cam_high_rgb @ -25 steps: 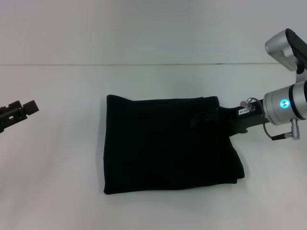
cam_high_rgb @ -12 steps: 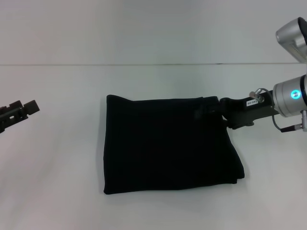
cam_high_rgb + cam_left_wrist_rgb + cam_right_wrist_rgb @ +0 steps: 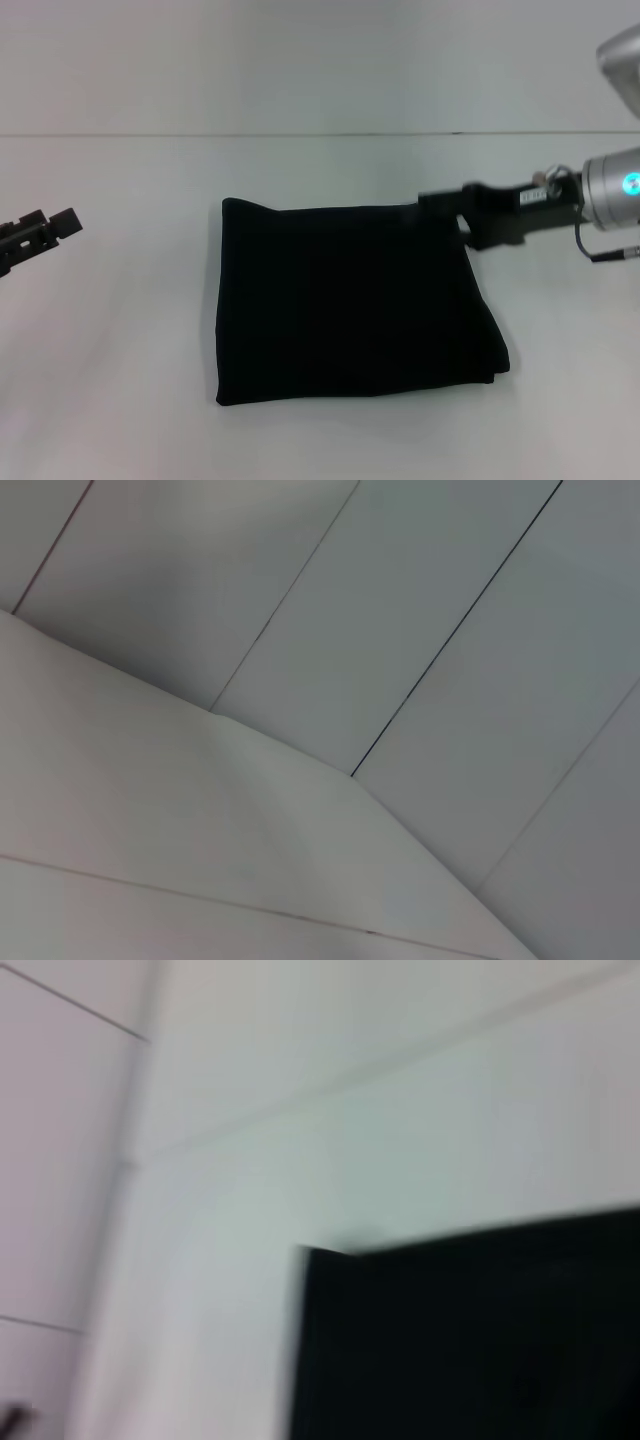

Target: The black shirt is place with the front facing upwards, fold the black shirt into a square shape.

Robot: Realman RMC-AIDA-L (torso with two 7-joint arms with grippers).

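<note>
Hovering at the black shirt (image 3: pixel 350 300)'s far right corner, right gripper (image 3: pixel 432 203).

Black shirt (image 3: pixel 350 300): soft matt cloth, folded, plain surface. Table (image 3: pixel 120 330): smooth white, faint sheen. Right gripper (image 3: pixel 432 203): matt black hard body on a brushed metal wrist. Left gripper (image 3: pixel 62 222): matt black.

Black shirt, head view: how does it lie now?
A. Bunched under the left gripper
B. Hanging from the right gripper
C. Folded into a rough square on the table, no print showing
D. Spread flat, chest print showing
C: the black shirt lies as a plain folded block on the table, with the right gripper at its far right corner.
</note>
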